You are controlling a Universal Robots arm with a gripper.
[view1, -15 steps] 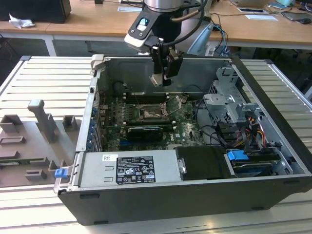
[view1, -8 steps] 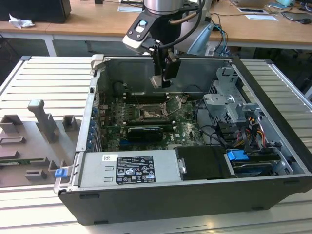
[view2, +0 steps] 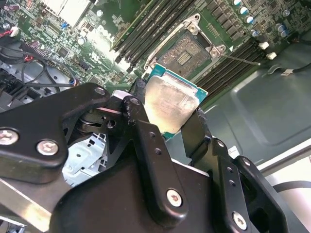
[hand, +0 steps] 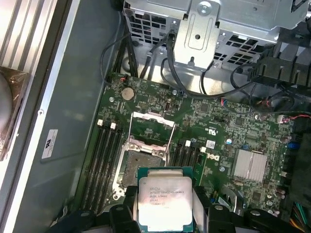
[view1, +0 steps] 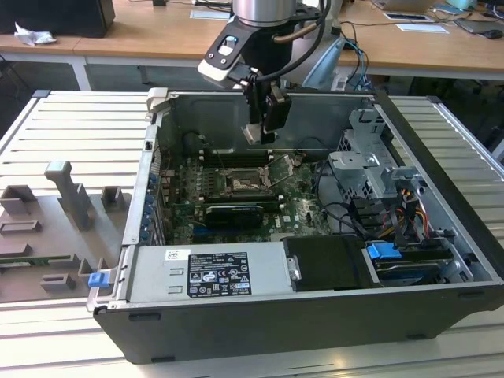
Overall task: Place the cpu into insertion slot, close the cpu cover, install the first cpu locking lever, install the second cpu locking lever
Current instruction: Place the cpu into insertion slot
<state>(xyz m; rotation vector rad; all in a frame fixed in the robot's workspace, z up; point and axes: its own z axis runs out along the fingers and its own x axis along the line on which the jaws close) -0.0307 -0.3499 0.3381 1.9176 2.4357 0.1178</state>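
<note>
Setting: ribbed metal bench [view1: 71, 118], wooden desks [view1: 425, 47] behind. Open computer case [view1: 315, 339] laid on its side on the bench, green circuit board [hand: 233, 126] exposed at its floor.

Item: chip [view2: 170, 104], square, pale metal top, green rim. Clamped by two opposite edges between the black fingers [view2: 146, 136] of the gripper [view2: 167, 110]. Carried above the board and clear of it, near the socket [hand: 141, 165] and not yet in it.

Socket: bare, contact field showing. Cover [hand: 153, 127] stood raised on its hinge, so the way down was judged free. Memory slots [hand: 104, 155] ranged on both sides.

Handling note, by judgement:
- Best kept level and squared to the socket frame, with the corner marking matched before any descent.
- Best lowered straight, with no sideways drag across the contacts.
- Best released only once seated flat inside the frame.
- Tilt or offset reckoned the chief risk, the contacts looking fine and easily bent.
</note>
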